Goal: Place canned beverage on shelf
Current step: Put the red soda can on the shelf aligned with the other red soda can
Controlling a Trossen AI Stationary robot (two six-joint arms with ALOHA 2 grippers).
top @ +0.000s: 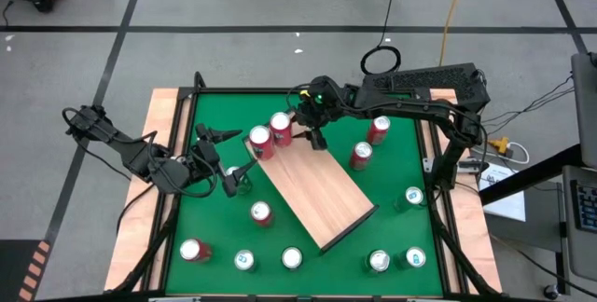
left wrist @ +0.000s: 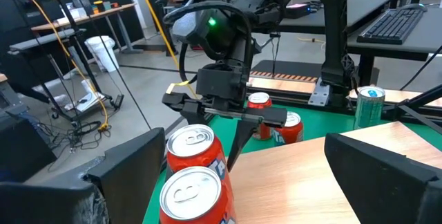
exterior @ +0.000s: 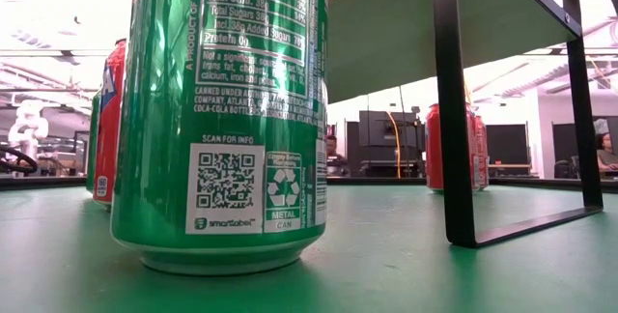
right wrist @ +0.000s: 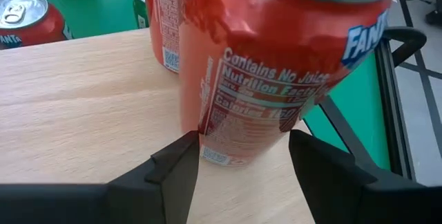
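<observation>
We see two red aluminium cans [top: 270, 133] on the light wood-grain shelf [top: 317, 195], the right gripper's [top: 317, 140] jaws closed against the nearer one. Left gripper [top: 235, 177] open over green table [top: 392, 237]; grey floor [top: 280, 4].

The shelf [top: 317, 195] is a flat rectangular light wood-grain board with thin dark edges, raised on dark legs and set diagonally across the middle of the green surface [top: 392, 237]. Two red cans [top: 260, 141] [top: 280, 126] stand upright side by side at its corner nearest the surface's far edge. The rest of the board is bare.
</observation>
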